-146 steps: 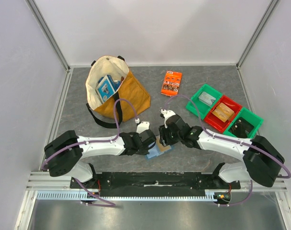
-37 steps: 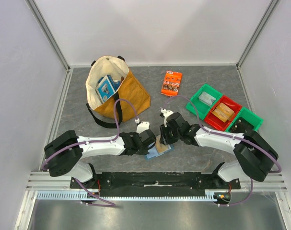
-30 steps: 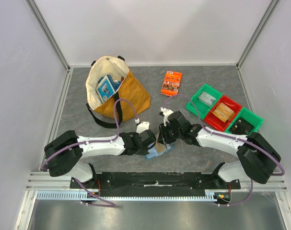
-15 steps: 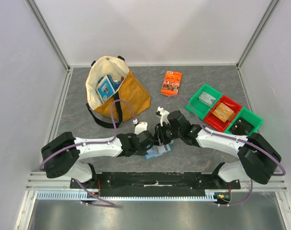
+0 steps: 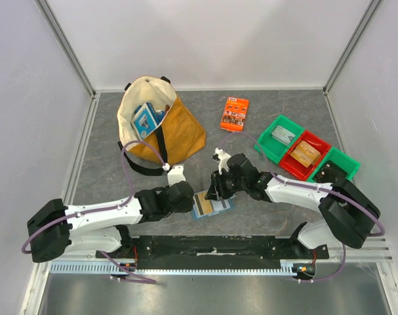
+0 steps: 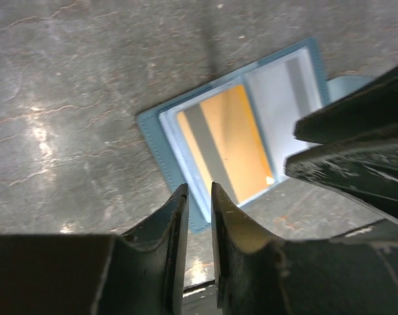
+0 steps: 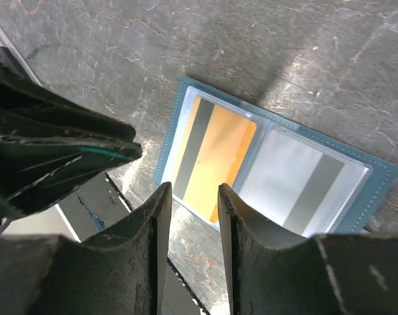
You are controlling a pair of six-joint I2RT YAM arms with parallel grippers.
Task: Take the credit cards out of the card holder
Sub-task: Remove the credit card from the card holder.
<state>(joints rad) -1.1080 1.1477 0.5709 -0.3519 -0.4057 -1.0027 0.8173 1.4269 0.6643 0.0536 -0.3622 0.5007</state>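
The light-blue card holder [image 5: 212, 205] lies open and flat on the grey table near the front edge. In the left wrist view [image 6: 185, 105] its left pocket holds a tan-orange card [image 6: 228, 141] with a grey stripe. Its right pocket holds a pale card [image 6: 284, 92] with a grey stripe. Both show in the right wrist view, the orange card [image 7: 218, 157] and the pale card [image 7: 297, 180]. My left gripper [image 6: 199, 197] hangs just off the holder's left edge, jaws a narrow gap apart and empty. My right gripper [image 7: 190, 197] is open and empty above the holder's far edge.
A tan tote bag [image 5: 160, 131] holding a blue-and-white box [image 5: 146, 118] stands at the back left. An orange printed packet [image 5: 235, 113] lies at the back centre. Green and red bins [image 5: 303, 152] sit at the right. The black base rail [image 5: 212, 246] runs just in front of the holder.
My left arm has drawn back to the left, off the card holder. The holder now lies spread open with both cards showing. My right gripper stays over its right part.
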